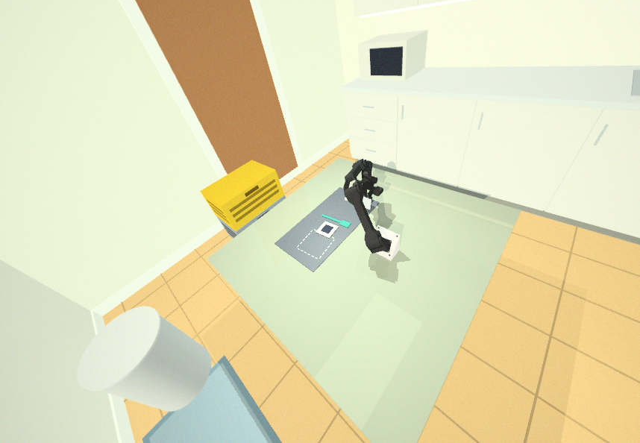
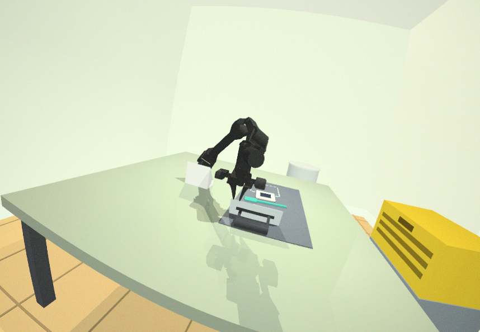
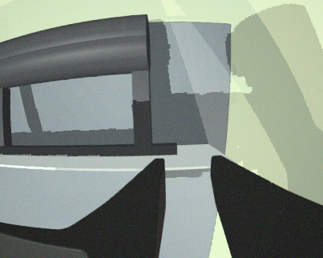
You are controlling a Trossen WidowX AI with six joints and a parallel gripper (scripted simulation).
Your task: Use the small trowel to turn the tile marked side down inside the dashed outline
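Note:
The white tile (image 1: 327, 229) (image 2: 265, 195) lies flat with its dark square mark up, at one side of the dashed outline (image 1: 319, 258) and apparently overlapping its edge. A grey-bladed trowel with a dark bar handle (image 2: 252, 226) (image 3: 70, 52) stands on the mat (image 1: 289, 242) (image 2: 294, 223), its blade upright. My gripper (image 2: 237, 199) (image 3: 187, 167) is slightly open, with nothing seen between the fingertips. They hang by one end of the blade's top edge; I cannot tell whether they touch it. The arm hides the fingertips in the top view.
A teal flat-bladed tool (image 1: 333, 219) (image 2: 267, 203) lies on the mat between the tile and the grey trowel. The arm's white base (image 1: 391, 242) (image 2: 197, 175) stands beside the mat. A yellow box (image 1: 245, 192) (image 2: 430, 251) stands beyond the table edge.

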